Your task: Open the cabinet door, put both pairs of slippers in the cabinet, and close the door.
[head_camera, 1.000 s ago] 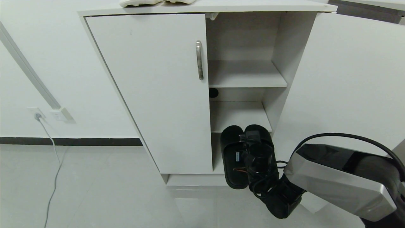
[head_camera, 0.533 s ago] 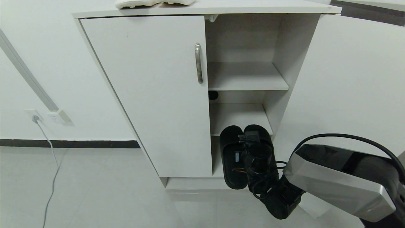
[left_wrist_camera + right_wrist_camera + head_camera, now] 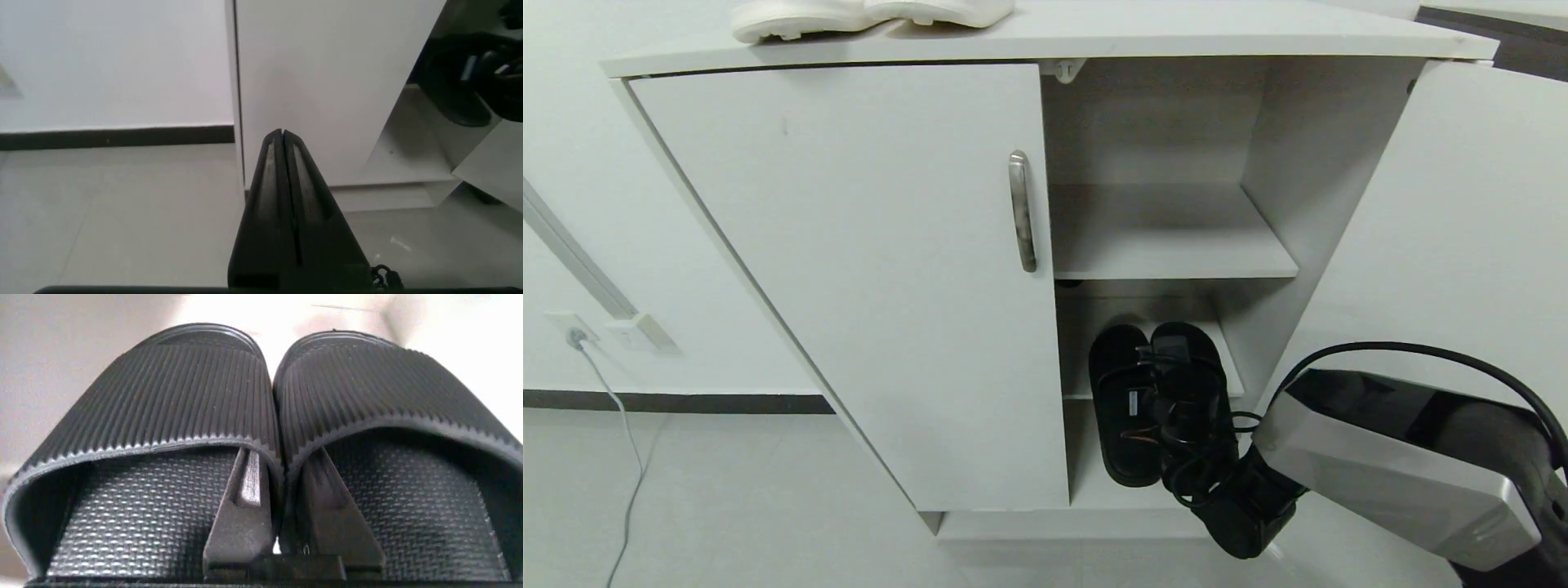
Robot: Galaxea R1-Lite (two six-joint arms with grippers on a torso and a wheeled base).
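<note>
Grey floor tiles (image 3: 727,506) shrink as your head view nears the white wooden cabinet (image 3: 849,269). At lower centre, your right gripper (image 3: 282,514) still clamps the black ribbed rubber slippers (image 3: 1131,408) before the second shelf (image 3: 1076,359), nearly ready for placing. Your left gripper (image 3: 283,163) is pressed together and empty.

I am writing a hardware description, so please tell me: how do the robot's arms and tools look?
The right arm has a wedge-shaped silver and glossy black casing, with a black cable arching over it. The right tool has black wedge-shaped fingers, one grey-faced. The left tool is black, flat and tapering.
</note>
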